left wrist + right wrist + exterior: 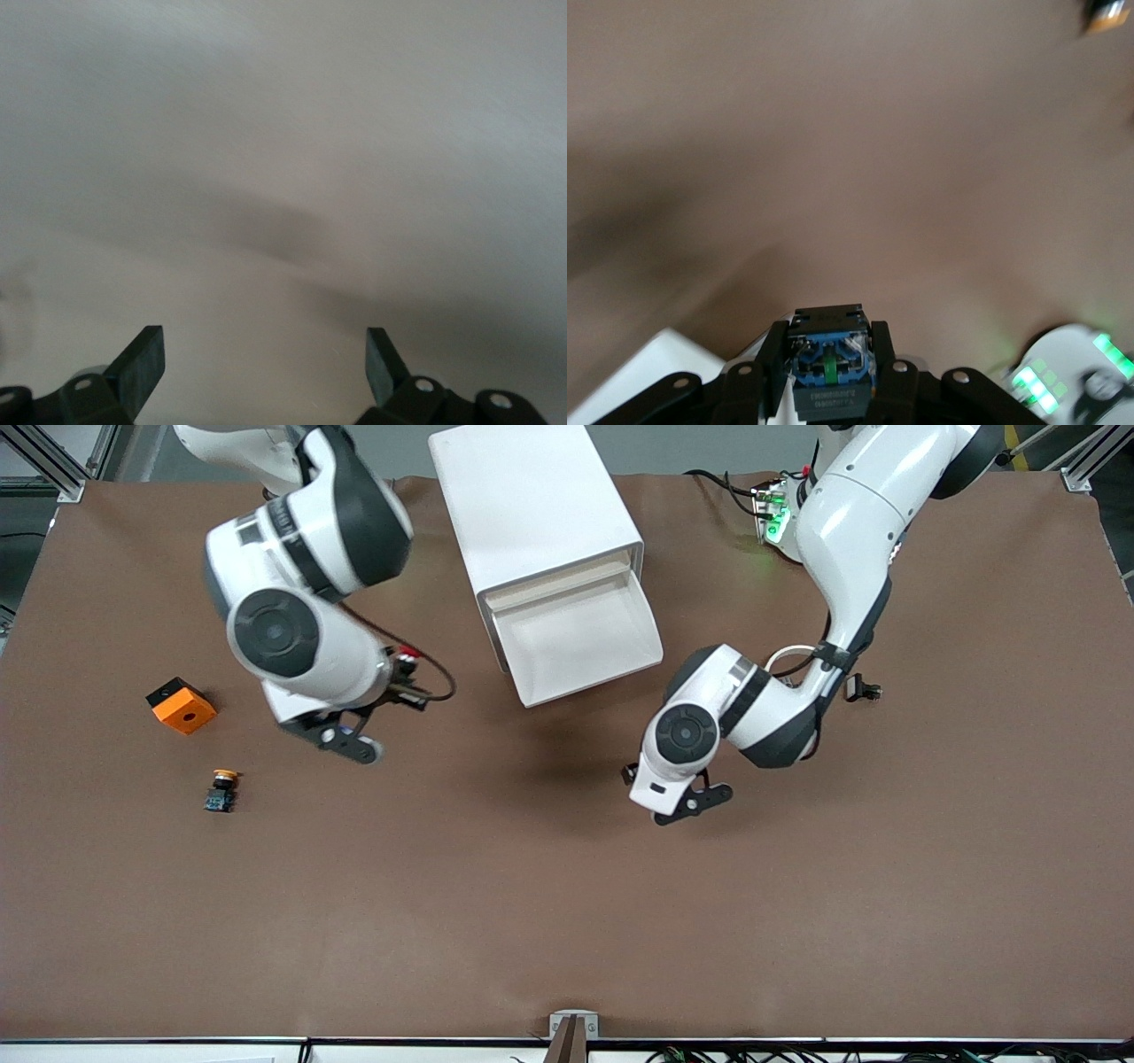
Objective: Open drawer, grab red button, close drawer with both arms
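Observation:
The white cabinet stands at the middle of the table's robot side. One drawer is pulled out toward the front camera, and its tray looks empty. My right gripper is shut on the button, whose red cap shows in the front view. It hangs over the table beside the drawer, toward the right arm's end. In the right wrist view the button's black-and-blue body sits clamped between the fingers of the right gripper. My left gripper is open and empty over bare table; its fingers stand wide apart in the left wrist view.
An orange cube and a yellow-capped button lie toward the right arm's end, the button nearer the front camera. A small black part lies by the left arm. The brown table stretches wide toward the front camera.

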